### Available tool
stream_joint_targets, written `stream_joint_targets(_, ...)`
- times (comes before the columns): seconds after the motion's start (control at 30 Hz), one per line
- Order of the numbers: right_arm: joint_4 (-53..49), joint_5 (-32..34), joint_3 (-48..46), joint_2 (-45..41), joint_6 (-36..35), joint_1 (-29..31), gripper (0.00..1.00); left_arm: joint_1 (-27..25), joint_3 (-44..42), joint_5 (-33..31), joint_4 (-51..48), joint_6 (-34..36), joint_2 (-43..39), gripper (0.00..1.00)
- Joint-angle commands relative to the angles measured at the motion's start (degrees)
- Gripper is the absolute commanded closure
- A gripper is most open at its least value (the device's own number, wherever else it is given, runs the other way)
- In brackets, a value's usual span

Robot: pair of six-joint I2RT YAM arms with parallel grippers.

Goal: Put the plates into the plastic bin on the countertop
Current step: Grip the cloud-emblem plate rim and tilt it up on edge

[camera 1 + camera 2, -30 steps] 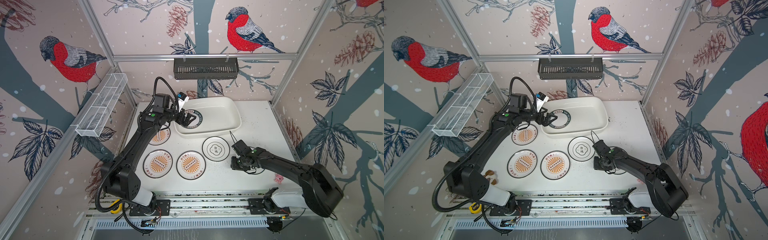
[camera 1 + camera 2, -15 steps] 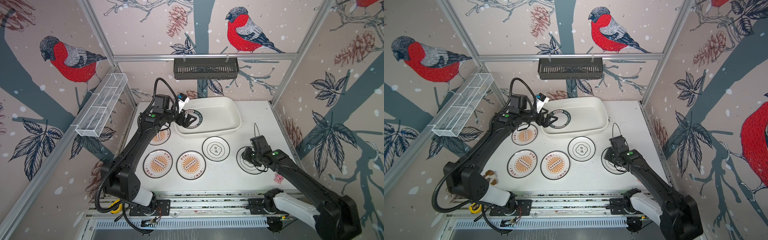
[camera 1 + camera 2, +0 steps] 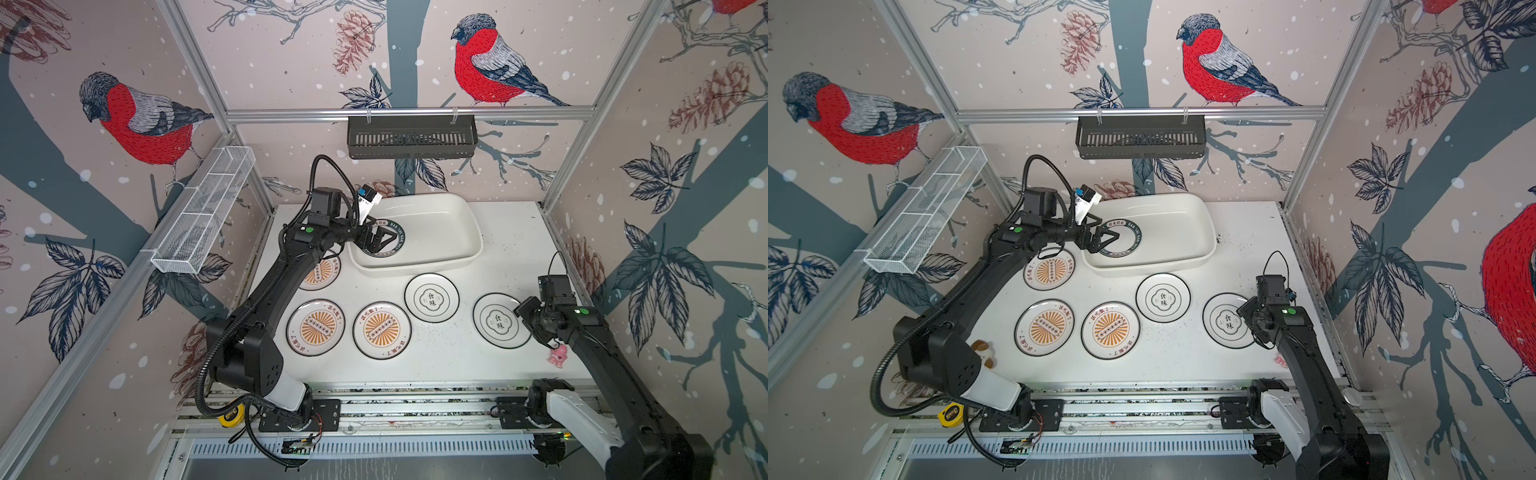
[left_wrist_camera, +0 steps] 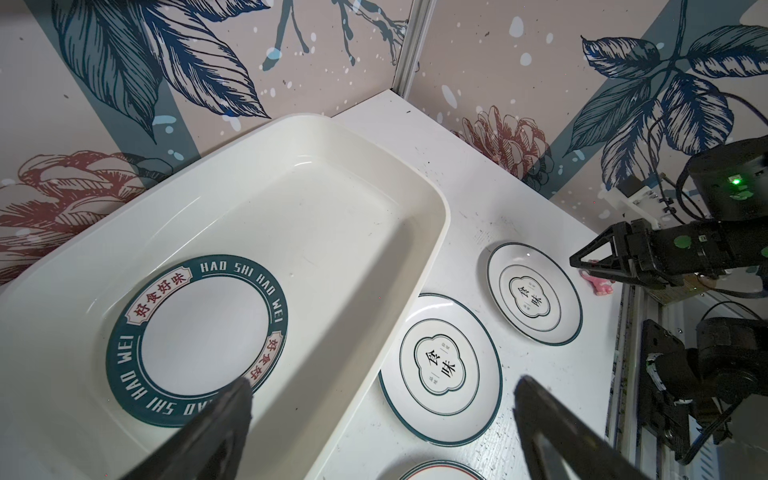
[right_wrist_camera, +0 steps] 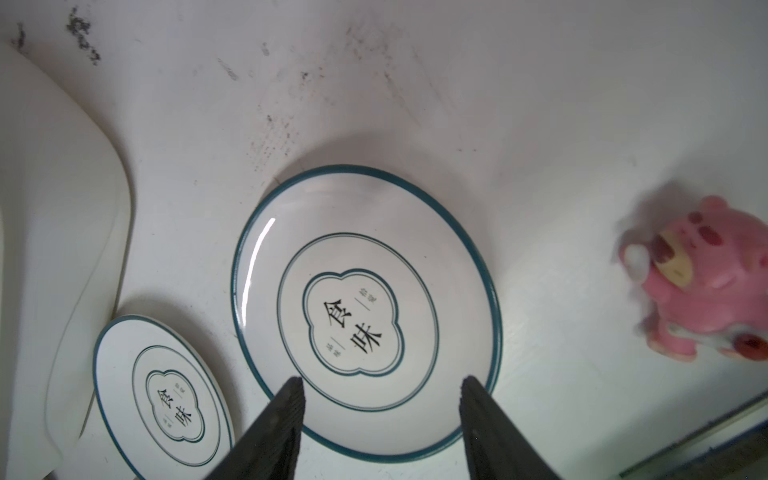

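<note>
Teal-ringed plate (image 4: 195,340) lies flat at the 9 o'clock end of the plastic bin (image 3: 419,266), leaving room beside it. Left pincer (image 3: 380,243) hangs above, wide open, empty, arm stretched forward. Right pincer (image 5: 380,386), jaws apart and empty, tilts down over the rim of the emblem plate (image 5: 365,316) at 4 o'clock on the surface (image 3: 498,257), probably to pinch it.

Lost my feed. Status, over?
Left gripper open over bin, lettered plate inside. Right gripper open at emblem plate, not gripping. Pink toy beside it.
</note>
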Motion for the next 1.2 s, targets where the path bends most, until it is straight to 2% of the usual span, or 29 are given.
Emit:
stream_joint_targets(0.0, -4.63, -2.6, -0.87, 0.52, -0.38, -1.57, 0.38, -0.01, 0.19, 2.07, 2.37, 1.71, 0.43, 0.03)
stream_joint_targets(0.23, -4.01, -5.15, -3.27, 2.97, -0.77, -3.21, 0.38, 0.0, 0.13, 2.04, 1.78, 3.25, 0.92, 0.03)
stream_joint_targets(0.5, -0.38, -7.34, -8.67, 0.52, 0.62, -4.41, 0.41, -0.01, 0.07, 2.41, 2.1, 3.5, 2.1, 0.03)
stream_joint_targets(1.17, 12.68, -13.7, -21.86, -12.7, 6.14, -6.61, 0.55, 0.03, -0.1, 2.04, 3.63, 2.26, 3.55, 0.03)
